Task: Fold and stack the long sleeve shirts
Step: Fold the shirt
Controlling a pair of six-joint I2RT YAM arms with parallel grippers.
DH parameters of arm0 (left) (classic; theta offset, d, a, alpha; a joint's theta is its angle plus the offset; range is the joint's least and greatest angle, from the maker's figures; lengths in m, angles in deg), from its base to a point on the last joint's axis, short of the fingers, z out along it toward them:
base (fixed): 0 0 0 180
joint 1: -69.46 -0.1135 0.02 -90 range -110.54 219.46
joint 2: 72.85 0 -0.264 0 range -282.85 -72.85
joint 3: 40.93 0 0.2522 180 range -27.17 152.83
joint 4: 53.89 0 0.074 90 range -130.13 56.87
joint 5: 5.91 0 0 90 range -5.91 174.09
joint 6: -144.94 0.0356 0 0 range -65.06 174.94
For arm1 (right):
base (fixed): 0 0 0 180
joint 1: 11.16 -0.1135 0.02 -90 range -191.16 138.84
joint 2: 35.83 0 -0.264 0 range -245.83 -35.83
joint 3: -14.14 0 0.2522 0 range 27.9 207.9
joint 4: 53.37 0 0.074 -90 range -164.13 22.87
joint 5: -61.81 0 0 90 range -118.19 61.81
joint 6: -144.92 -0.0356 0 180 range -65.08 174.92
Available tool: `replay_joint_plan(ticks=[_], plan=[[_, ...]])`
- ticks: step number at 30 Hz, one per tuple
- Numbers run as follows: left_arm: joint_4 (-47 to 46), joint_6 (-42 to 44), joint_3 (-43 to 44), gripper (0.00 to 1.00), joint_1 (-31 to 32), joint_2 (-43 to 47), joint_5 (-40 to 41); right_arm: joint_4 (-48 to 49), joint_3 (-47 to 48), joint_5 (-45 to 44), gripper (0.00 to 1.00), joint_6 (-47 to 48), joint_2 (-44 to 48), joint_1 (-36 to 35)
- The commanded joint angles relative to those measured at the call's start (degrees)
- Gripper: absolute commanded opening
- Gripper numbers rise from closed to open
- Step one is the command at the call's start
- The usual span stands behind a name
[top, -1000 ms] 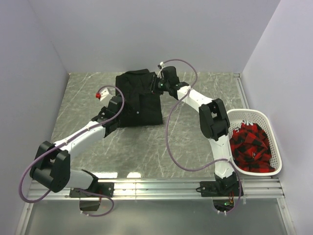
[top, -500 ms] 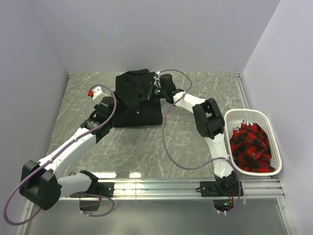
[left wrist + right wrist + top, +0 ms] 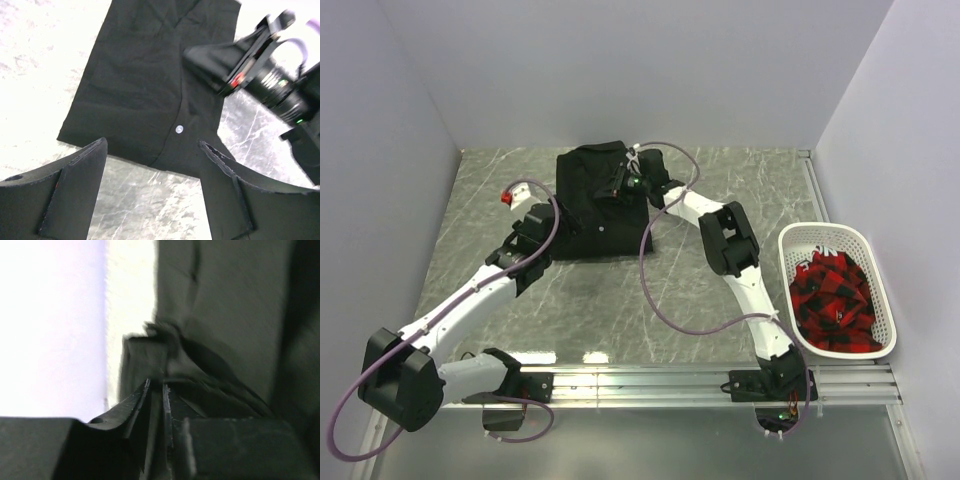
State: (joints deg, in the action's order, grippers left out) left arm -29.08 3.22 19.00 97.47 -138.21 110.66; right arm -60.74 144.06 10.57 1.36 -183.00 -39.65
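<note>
A plain black long sleeve shirt [image 3: 600, 205] lies folded on the table at the back centre. It fills the left wrist view [image 3: 145, 75], where a pale button [image 3: 179, 129] shows. My right gripper [image 3: 621, 180] is over the shirt's upper right part, with its jaws nearly closed and empty. It also shows in the left wrist view [image 3: 200, 55]. My left gripper [image 3: 548, 238] is open and empty, just off the shirt's near left corner, above bare table [image 3: 152, 145].
A white basket [image 3: 830, 229] holding red and black plaid cloth [image 3: 832, 292] stands at the right edge. Walls close in the table at the left, back and right. Purple cables loop over both arms.
My right gripper has moved left from the shirt's right edge onto the shirt. My left arm has risen a little.
</note>
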Motion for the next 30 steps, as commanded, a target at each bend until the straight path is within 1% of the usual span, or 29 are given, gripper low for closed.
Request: replay_joint_plan(ticks=[1, 3, 5, 6, 9, 11, 12, 17, 20, 21, 23, 27, 29, 30], plan=[[-0.41, 0.05, -0.82, 0.78, 0.20, -0.11, -1.25, 4.94, 3.38, -0.70, 0.25, -3.56, -1.54, 1.41], [-0.50, -0.30, -1.00, 0.78, 0.29, -0.47, -1.25, 5.56, 1.89, -1.93, 0.26, -3.66, -0.14, 2.03], [-0.33, -0.48, -1.00, 0.78, 0.29, -0.99, -1.25, 6.17, -2.59, -4.82, 0.28, -2.35, 3.45, 2.91], [-0.33, -0.48, -0.82, 0.78, 0.29, -1.26, -1.17, 5.91, -4.17, -5.79, 0.31, -0.08, 4.86, 3.00], [-0.24, -1.01, -0.21, 0.79, 0.29, -2.57, -1.25, 4.59, -11.01, -8.87, 0.35, 4.15, 10.49, 3.44], [-0.06, -1.10, 0.06, 0.79, 0.20, -3.10, -0.99, 4.86, -13.93, -9.76, 0.37, 5.30, 14.96, 3.70], [0.20, -1.10, 0.32, 0.79, 0.29, -3.45, -0.82, 4.86, -15.33, -10.02, 0.40, 6.44, 16.47, 3.71], [0.38, -0.57, 2.78, 0.78, 0.20, -6.26, -0.90, 4.86, -24.39, -10.55, 0.43, 8.48, 26.92, 3.62], [0.82, -0.75, 4.71, 0.75, 0.12, -8.90, -1.43, 6.87, -29.92, -8.97, 0.44, 6.99, 31.94, 3.53], [0.82, -1.01, 5.15, 0.72, 0.12, -10.12, -1.52, 7.92, -32.98, -8.27, 0.44, 6.28, 32.99, 3.27], [0.64, -1.27, 5.68, 0.67, -0.15, -11.27, -1.87, 10.99, -35.90, -6.34, 0.44, 4.79, 35.37, 2.48], [-1.03, -2.41, 6.12, 0.55, -0.85, -14.69, -3.45, 13.38, -41.35, -4.93, 0.44, 3.12, 36.52, 0.28], [-1.47, -3.11, 6.21, 0.52, -1.55, -16.28, -4.76, 15.83, -43.11, -4.40, 0.44, 1.97, 35.82, -0.42], [-1.73, -3.73, 5.86, 0.48, -2.08, -17.68, -5.03, 16.89, -44.86, -4.22, 0.44, 1.10, 35.38, -0.51]])
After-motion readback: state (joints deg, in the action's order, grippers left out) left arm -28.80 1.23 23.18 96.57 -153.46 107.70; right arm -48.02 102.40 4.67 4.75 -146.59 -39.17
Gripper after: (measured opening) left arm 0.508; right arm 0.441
